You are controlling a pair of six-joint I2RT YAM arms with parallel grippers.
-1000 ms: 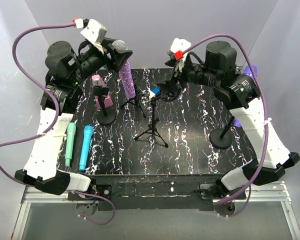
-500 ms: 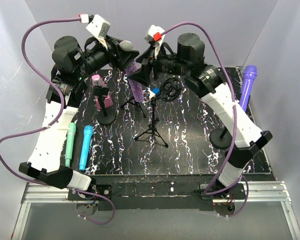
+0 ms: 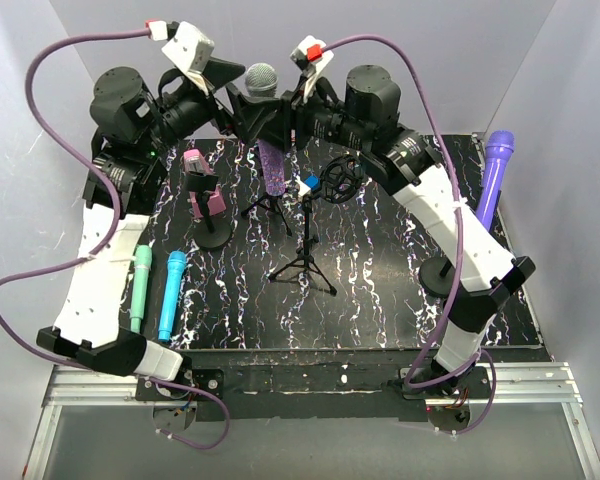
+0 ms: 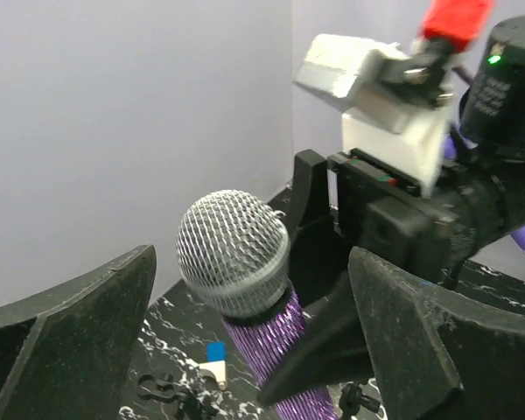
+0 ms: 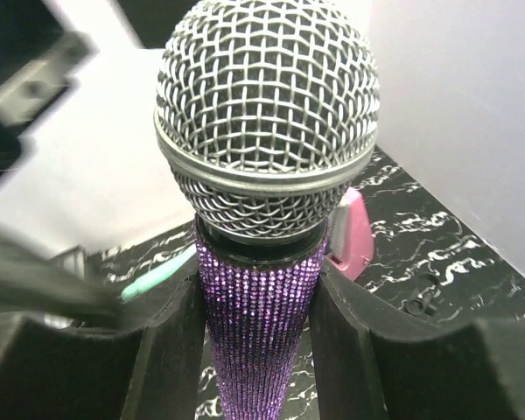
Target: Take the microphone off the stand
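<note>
The glittery purple microphone (image 5: 261, 262) is standing upright, grille up, high over the far part of the marbled table (image 3: 380, 300). My right gripper (image 5: 258, 359) is clasping its handle just below the grille with a pad pressing on either side, which only my right wrist camera is showing plainly. My left wrist camera is showing my left gripper (image 4: 245, 332) gaping wide, the grille sitting between its fingers (image 4: 70, 341) and touching neither, and the overhead view alone is showing the handle's lower end pointing down toward a small tripod stand (image 3: 267, 205), with a pink microphone (image 3: 202, 185) sitting on its own stand just to the left.
</note>
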